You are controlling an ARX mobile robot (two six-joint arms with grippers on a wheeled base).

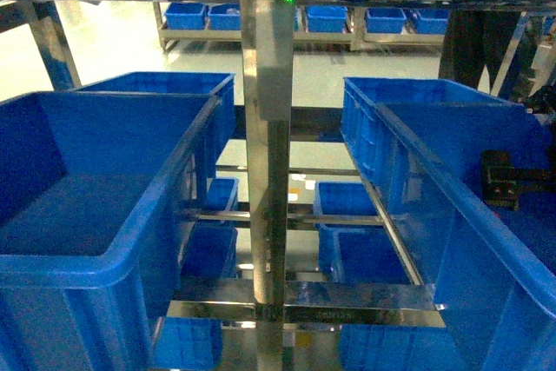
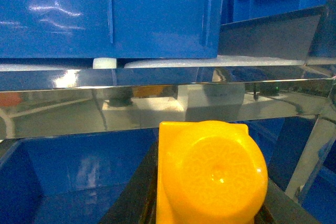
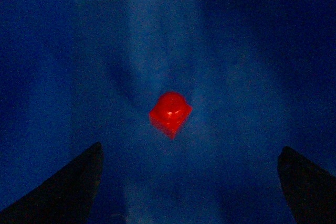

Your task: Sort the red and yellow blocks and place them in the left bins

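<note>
The yellow block fills the lower middle of the left wrist view, stud toward the camera. My left gripper is shut on it, a dark finger at each side. It hangs before a steel rail, over an open blue bin. The red block lies alone on a dark blue bin floor in the right wrist view. My right gripper is open just short of it, with its fingertips spread wide and nothing between them. The head view shows two left bins, empty where visible.
A steel rack post stands in the middle with cross rails. Blue bins sit on the right, a black part of my right arm inside the near one. More bins stand on lower shelves and far behind.
</note>
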